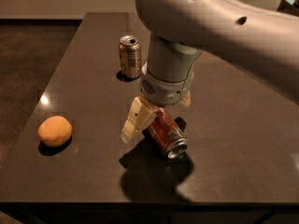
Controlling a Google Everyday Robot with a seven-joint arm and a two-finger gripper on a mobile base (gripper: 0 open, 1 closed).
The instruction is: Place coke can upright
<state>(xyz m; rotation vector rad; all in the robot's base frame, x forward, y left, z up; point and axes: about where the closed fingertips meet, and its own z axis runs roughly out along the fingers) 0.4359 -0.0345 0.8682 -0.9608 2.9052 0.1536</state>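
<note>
So the gripper (pixel 156 119) is down low over the middle of the table (pixel 88 83), pointing pretty much straight down off a chunky grey wrist. Its fingers are spread apart. The cream-coloured one (pixel 137 119) on the near-left side is easy to see, angling down and to the left with its tip almost at the tabletop. Only a small bit of the other finger peeks out from behind the wrist on the far right.

The coke can (pixel 167 133) is lying on its side right under the gripper, between those two fingers. Its far end is tucked under the wrist, and its silver end sticks out toward the front right, clear of the hand. The visible finger sits right against the can's upper left side. Honestly I can't tell if it's actually touching or just beside it. The can is flat on the table, not lifted, with a big dark shadow pooled in front of it.

Further out, a gold can (pixel 130 56) is standing upright behind the gripper on the far-left side, well apart from the coke can. An orange (pixel 55 130) sits way off to the left near the table's edge. The big grey arm (pixel 219 27) sweeps in from the upper right and covers a lot of the far side of the table.
</note>
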